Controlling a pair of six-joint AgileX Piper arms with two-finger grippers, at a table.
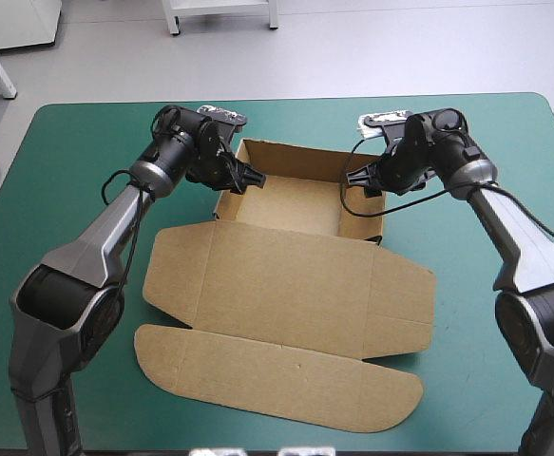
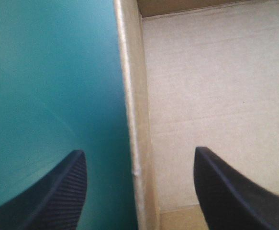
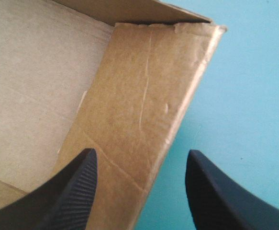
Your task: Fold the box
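box (image 1: 286, 285) sits mid-table on the teal-green cover (image 1: 77, 152), tray walls raised at the far side, lid flat toward the near edge. left gripper (image 1: 245, 179) is spread, straddling the left wall (one finger inside, one outside). right gripper (image 1: 359, 178) is likewise spread across the right wall.

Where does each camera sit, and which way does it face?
High view: above and behind, looking forward and down at the box on the teal-green cover; both arms, left gripper, right gripper.
Left wrist view: above that wrist, along the box's left wall; its open fingers straddle it.
Right wrist view: above that wrist, at the right wall; its open fingers straddle it.
Shared: the high view shows both walls.
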